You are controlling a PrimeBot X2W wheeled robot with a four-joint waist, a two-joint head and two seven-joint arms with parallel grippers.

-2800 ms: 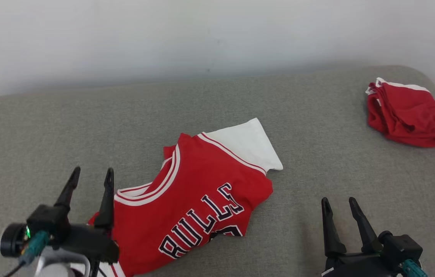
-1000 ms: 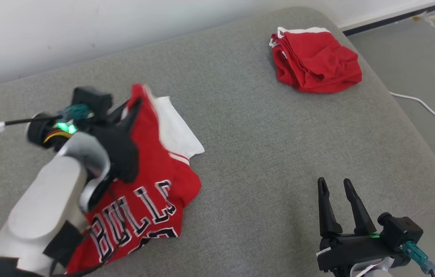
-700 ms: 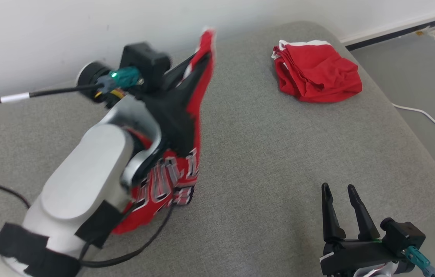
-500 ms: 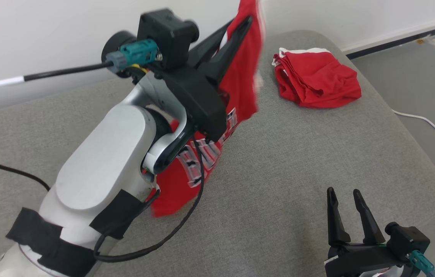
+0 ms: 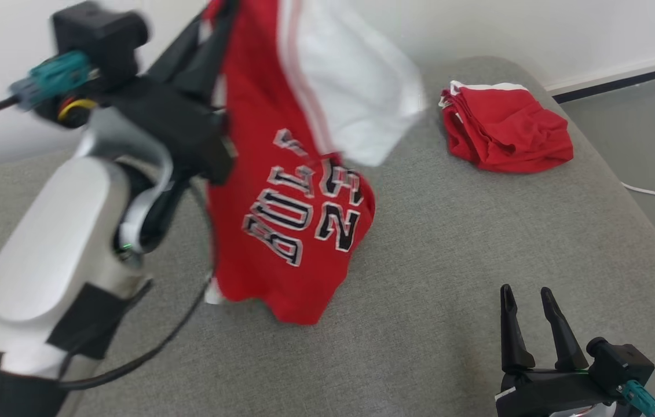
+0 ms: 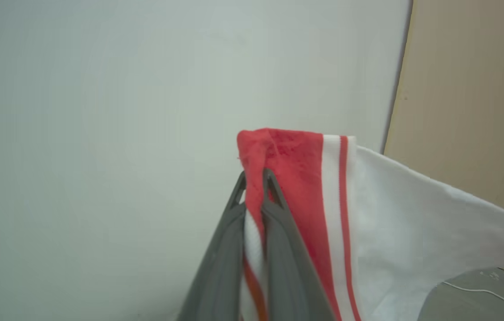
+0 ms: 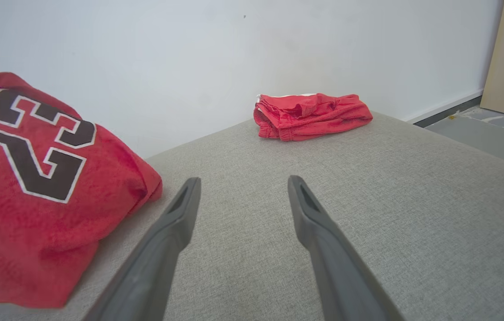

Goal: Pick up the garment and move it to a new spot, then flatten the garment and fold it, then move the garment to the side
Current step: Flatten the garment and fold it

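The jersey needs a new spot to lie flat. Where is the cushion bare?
Widest bare stretch of grey fabric cushion: between the hanging red Bulls jersey, the crumpled red shorts and the open right gripper. Crowded: far right corner (shorts), and left, where the left gripper holds the jersey.

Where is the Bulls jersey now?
Head view: the Bulls jersey hangs left of centre from the shut left pincer, over the grey cushion; the red shorts lie to its right.
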